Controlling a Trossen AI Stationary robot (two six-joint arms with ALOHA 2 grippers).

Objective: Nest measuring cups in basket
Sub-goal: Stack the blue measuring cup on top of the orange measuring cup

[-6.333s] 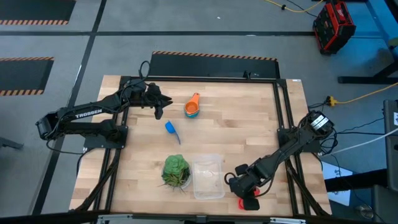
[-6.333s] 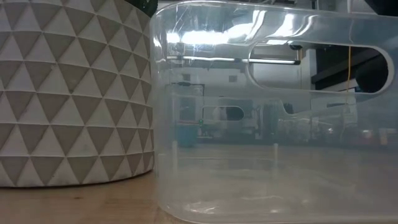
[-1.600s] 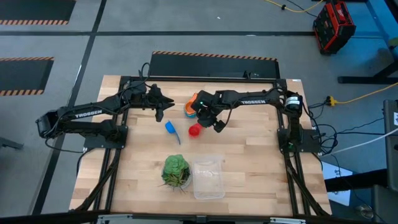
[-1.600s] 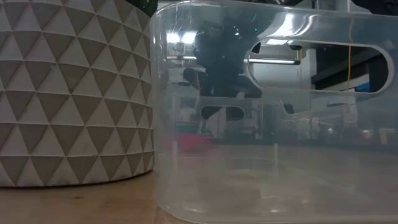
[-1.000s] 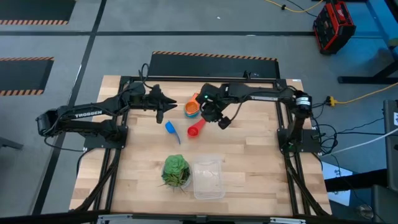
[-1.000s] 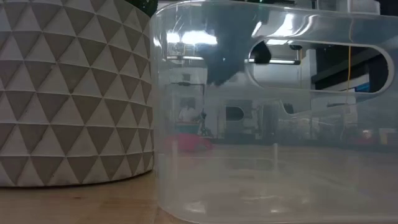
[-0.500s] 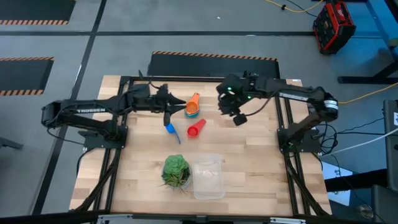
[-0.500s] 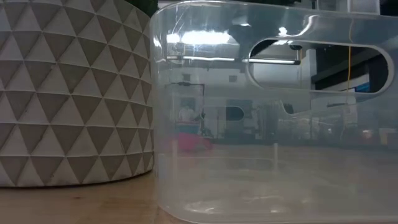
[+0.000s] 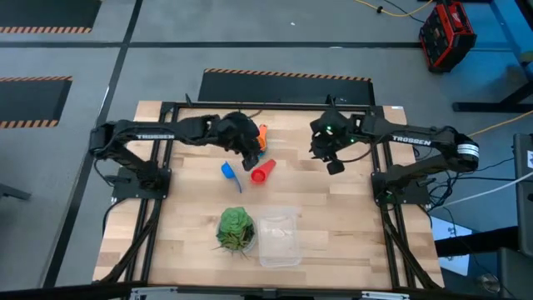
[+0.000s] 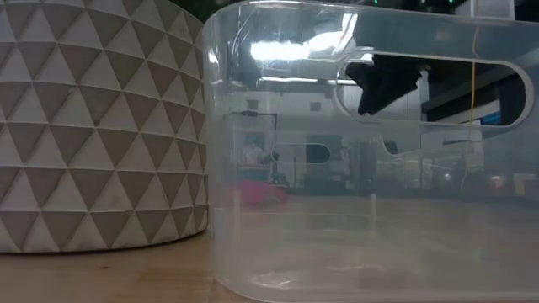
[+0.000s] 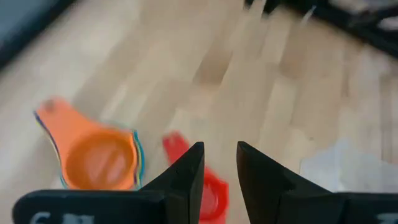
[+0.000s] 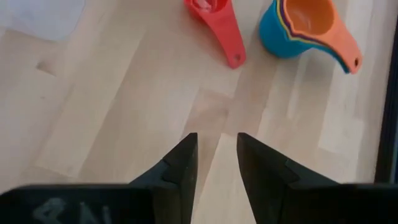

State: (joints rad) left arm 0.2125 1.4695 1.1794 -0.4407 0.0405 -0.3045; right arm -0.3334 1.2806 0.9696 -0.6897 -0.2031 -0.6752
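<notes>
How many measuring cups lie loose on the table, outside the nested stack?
2: the red cup sits upright just beside the stack, and the small blue cup lies left of it. None is in the basket. Cups inside the stack cannot be fully counted.

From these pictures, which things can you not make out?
- High view: the left pincer covers most of the nested cup stack.
- Left wrist view: the red cup is blurred and half behind the fingers.
- Low view: the basket wall smears everything behind it.
</notes>
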